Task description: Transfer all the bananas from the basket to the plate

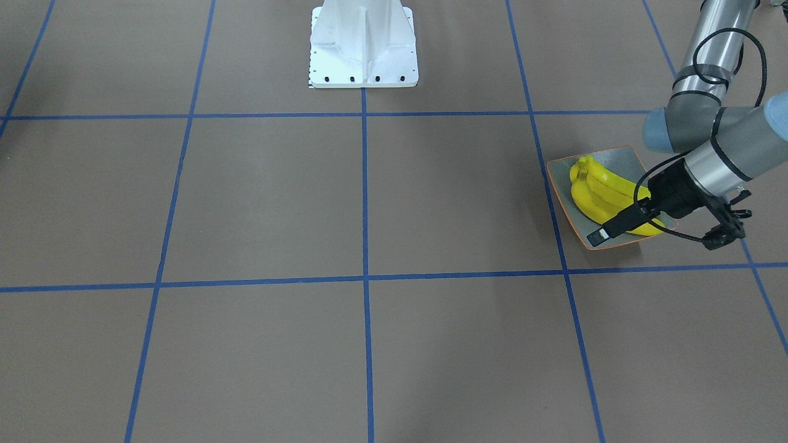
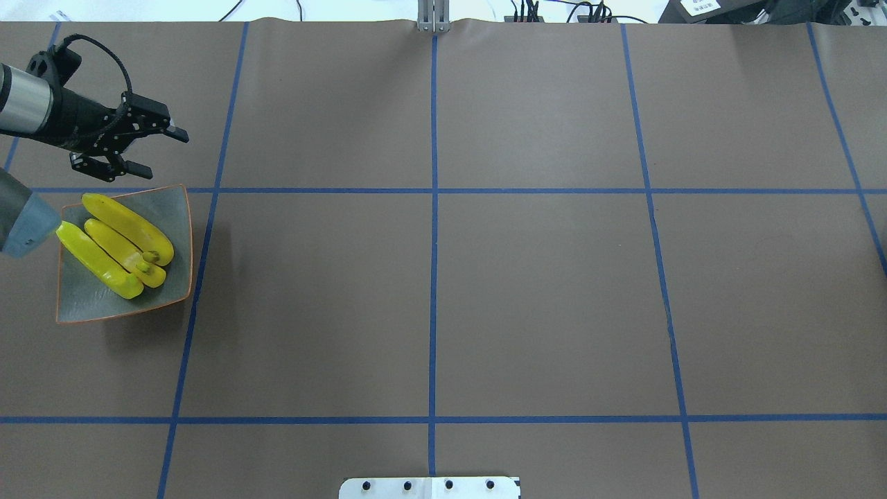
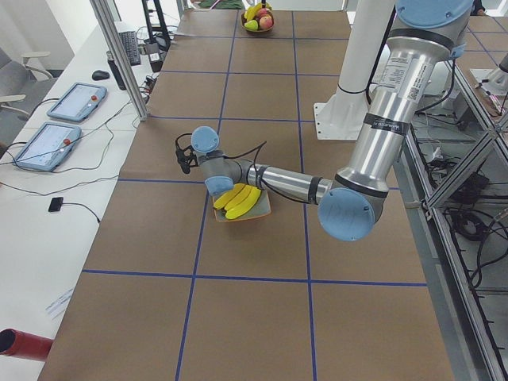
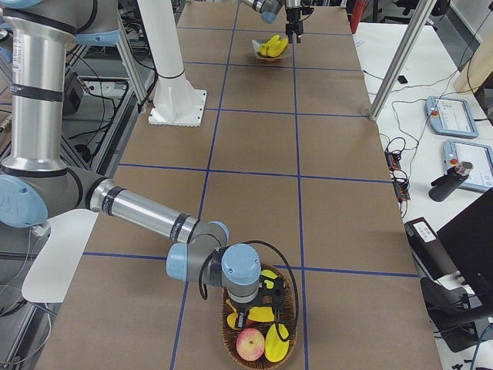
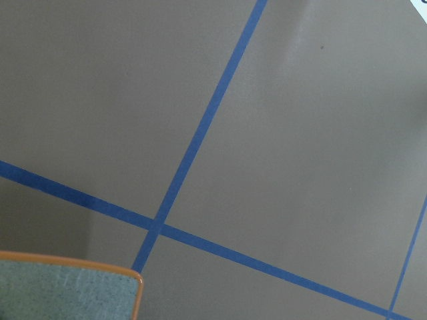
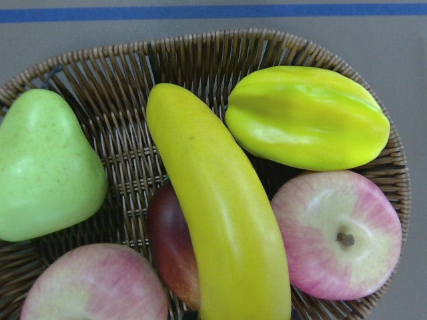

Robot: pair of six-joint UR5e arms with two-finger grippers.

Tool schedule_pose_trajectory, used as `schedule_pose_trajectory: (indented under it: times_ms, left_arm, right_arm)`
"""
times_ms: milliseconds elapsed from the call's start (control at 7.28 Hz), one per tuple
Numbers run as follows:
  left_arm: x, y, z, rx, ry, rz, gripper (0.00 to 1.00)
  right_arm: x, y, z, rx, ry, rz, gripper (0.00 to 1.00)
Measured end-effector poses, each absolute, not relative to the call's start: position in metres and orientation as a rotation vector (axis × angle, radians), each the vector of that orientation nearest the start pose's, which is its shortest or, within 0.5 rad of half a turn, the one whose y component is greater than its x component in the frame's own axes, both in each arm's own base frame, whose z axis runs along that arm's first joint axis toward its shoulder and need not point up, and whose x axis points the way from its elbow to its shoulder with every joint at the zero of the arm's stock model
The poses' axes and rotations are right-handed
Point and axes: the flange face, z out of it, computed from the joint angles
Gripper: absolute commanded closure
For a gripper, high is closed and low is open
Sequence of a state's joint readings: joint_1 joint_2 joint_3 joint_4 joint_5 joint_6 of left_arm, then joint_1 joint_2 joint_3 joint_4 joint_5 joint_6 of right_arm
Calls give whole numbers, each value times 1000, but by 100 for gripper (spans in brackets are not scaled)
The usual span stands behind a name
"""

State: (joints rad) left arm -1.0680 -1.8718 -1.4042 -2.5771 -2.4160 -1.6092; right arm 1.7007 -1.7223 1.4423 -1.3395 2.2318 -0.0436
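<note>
Three yellow bananas point(image 2: 114, 242) lie side by side on the grey-blue, orange-rimmed plate point(image 2: 177, 208) at the table's left end. My left gripper point(image 2: 158, 151) hovers just beyond the plate's far edge, open and empty. The left wrist view catches only a corner of the plate point(image 5: 67, 293). At the other end, one banana point(image 6: 220, 220) lies across the fruit in the wicker basket point(image 6: 220, 53). My right gripper point(image 4: 258, 297) hangs over the basket point(image 4: 231, 339). The right view shows its fingers, but I cannot tell its state.
Beside the banana, the basket holds a green pear point(image 6: 47, 167), a yellow-green starfruit point(image 6: 307, 117), two pink apples point(image 6: 340, 233) and a dark red fruit point(image 6: 167, 247). The white robot base point(image 1: 363, 43) stands at mid-table. Blue tape lines point(image 2: 433, 277) grid the brown table.
</note>
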Motion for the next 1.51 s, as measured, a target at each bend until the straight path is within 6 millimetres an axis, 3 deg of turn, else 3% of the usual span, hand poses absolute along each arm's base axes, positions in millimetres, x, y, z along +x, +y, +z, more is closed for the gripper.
schedule_pose_trajectory:
  times_ms: [275,549,961,1099,1236,1373,1511]
  left_arm:
    - [246,-567,456,-131,1295,-467,0]
    - [247,-566,457,-133,1294,-467,0]
    - [251,-565,457,-139,1294,-465,0]
    - [251,-564,457,-140,1294,-464,0]
    - [252,-564,456,-140,1294,-462,0]
    - [252,-564,456,-140,1294,-460,0]
    - [253,-563,456,-141,1295,-459,0]
  right_arm:
    - [147,-395,741,13,-654,109,100]
    - [167,-408,686,22,-628,117,100]
    - [203,-462,594,82,-563,131,100]
    - [204,-484,567,116,-559,117,100]
    - [188,-512,538,141,-571,91,100]
    - [157,-544,506,155,-606,69,100]
    - [112,-572,472,153,-665,70,100]
